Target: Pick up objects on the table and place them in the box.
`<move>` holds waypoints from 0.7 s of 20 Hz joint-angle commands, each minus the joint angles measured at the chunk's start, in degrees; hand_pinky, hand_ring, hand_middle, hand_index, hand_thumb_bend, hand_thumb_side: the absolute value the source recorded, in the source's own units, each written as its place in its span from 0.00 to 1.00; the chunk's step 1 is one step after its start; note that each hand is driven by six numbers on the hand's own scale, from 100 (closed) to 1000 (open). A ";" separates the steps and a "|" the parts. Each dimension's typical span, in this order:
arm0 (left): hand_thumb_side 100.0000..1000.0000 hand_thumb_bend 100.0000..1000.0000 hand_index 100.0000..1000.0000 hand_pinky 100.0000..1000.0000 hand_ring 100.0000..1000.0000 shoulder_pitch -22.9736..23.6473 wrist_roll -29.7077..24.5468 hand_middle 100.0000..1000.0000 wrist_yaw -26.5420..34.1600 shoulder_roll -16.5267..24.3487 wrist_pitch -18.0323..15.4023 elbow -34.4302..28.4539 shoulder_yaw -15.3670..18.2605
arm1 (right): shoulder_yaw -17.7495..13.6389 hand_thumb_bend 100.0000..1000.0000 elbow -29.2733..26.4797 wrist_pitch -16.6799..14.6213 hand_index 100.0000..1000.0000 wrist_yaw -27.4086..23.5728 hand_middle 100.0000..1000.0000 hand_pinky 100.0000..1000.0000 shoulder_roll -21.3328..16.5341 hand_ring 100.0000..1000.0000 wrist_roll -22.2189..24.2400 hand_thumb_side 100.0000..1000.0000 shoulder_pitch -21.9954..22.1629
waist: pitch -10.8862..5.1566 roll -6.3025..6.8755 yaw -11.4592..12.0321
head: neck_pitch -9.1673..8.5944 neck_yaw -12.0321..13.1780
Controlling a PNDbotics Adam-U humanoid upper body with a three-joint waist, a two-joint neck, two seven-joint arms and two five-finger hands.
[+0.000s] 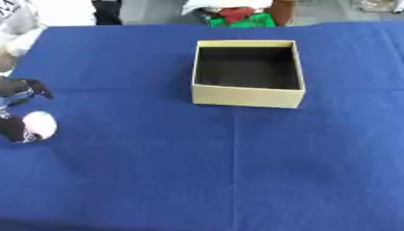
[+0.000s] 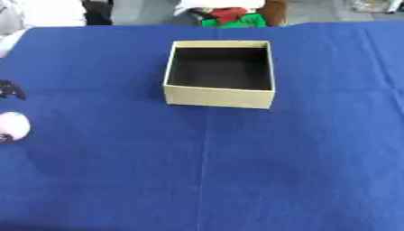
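Observation:
An open tan cardboard box [image 1: 248, 96] stands on the blue tablecloth, right of centre toward the far side; its dark inside shows nothing in it. At the left edge, my left hand [image 1: 12, 129] holds a pale pink round object [image 1: 40, 125]. Black fingers [image 1: 30, 87] reach out above the object and another part of the hand lies under it. The hand and object are well left of the box and nearer to me. In the right eye view only a finger [image 2: 9, 89] and the pink object [image 2: 13, 126] show. My right hand is out of sight.
The blue cloth [image 1: 236, 171] covers the whole table. Beyond the far edge lie red and green items [image 1: 236, 17] and white fabric [image 1: 24, 27] at the far left corner.

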 commanded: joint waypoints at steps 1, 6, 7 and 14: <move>0.00 0.51 0.89 0.84 0.87 -1.16 0.34 0.93 -0.79 1.24 0.18 0.38 0.32 | -0.42 0.15 -0.88 0.00 0.84 -0.25 0.72 0.74 -1.02 0.71 0.07 1.00 -0.32 | -0.74 -0.09 -0.09 | -0.27 -0.53; 0.00 0.52 0.89 0.84 0.86 -2.55 0.18 0.93 -0.85 0.77 0.25 2.23 -0.18 | -0.33 0.15 -0.88 -0.02 0.84 -0.36 0.72 0.74 -0.92 0.71 0.14 1.00 -0.47 | -0.67 -0.14 -0.28 | -0.27 -1.44; 0.00 0.52 0.89 0.84 0.86 -2.85 0.14 0.93 -0.82 0.69 0.27 2.72 -0.25 | -0.32 0.15 -0.88 -0.02 0.84 -0.38 0.72 0.74 -0.90 0.71 0.15 1.00 -0.48 | -0.64 -0.14 -0.31 | -0.29 -1.53; 0.00 0.50 0.88 0.83 0.86 -5.32 -0.88 0.90 0.34 -0.48 -0.43 7.07 -1.41 | -0.17 0.16 -0.88 -0.03 0.84 -0.52 0.72 0.74 -0.62 0.71 0.14 1.00 -0.60 | -0.48 -0.09 -0.64 | -0.17 -1.74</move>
